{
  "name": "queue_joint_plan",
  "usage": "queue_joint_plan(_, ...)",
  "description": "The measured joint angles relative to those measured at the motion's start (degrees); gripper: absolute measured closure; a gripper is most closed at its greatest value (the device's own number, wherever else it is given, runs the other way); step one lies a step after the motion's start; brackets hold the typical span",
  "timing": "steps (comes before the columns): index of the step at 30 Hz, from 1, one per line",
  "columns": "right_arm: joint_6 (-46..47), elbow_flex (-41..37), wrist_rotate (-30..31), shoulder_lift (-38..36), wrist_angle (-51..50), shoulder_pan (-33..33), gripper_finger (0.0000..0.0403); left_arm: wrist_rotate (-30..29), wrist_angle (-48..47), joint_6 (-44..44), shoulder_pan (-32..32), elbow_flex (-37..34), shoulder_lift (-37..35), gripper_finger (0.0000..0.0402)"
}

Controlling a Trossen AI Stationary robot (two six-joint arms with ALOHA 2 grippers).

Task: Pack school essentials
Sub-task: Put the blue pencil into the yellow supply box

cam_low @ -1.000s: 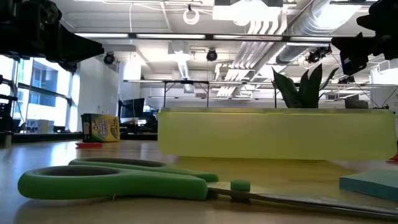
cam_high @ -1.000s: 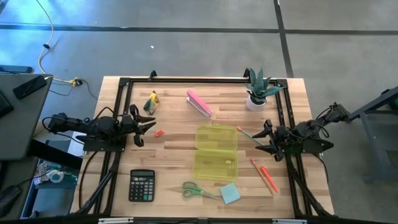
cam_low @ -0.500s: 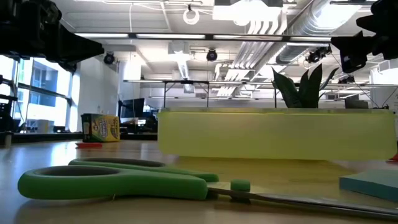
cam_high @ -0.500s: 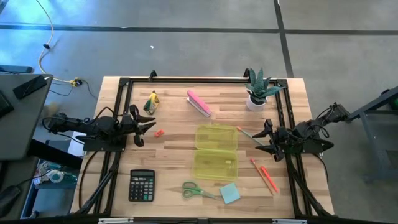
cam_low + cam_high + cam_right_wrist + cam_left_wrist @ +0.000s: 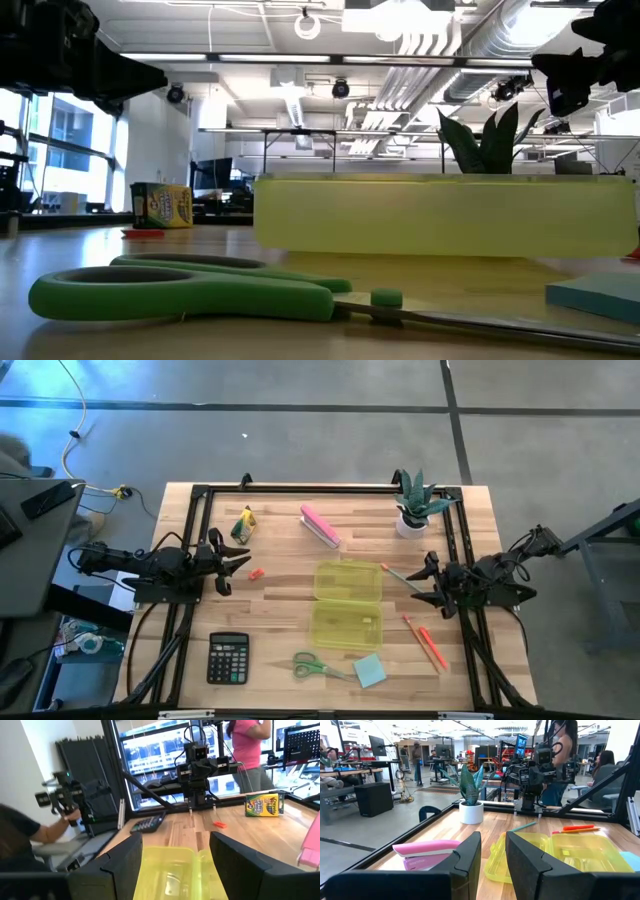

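I find both arms idle at the counter [image 5: 290, 595] edges.
Left gripper [image 5: 243, 559] and right gripper [image 5: 418, 586] released, empty; 1 yellow-green case [image 5: 347, 607] lies between them.

The wooden table [image 5: 280, 600] carries an open yellow case [image 5: 347, 606], scissors [image 5: 318, 666], calculator [image 5: 228, 658] and potted plant [image 5: 414, 505].

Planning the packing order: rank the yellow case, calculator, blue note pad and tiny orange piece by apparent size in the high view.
1. Yellow case
2. Calculator
3. Blue note pad
4. Tiny orange piece
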Motion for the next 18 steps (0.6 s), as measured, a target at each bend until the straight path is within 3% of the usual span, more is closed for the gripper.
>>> queue_joint_plan(5, 0.13, 0.00, 0.58, 0.00, 0.71, 0.01, 0.0179, 0.00, 0.00, -0.09, 0.02, 0.00, -0.02, 0.0321)
queue_joint_plan(14, -2.64, 0.00, 15.02, 0.00, 1.57, -0.01, 0.0179, 0.00, 0.01, -0.61, 0.00, 0.00, -0.01, 0.0321)
queue_joint_plan(18, -6.18, 0.00, 15.17, 0.00, 3.56, -0.01, 0.0179, 0.00, 0.00, -0.59, 0.00, 0.00, 0.00, 0.0321)
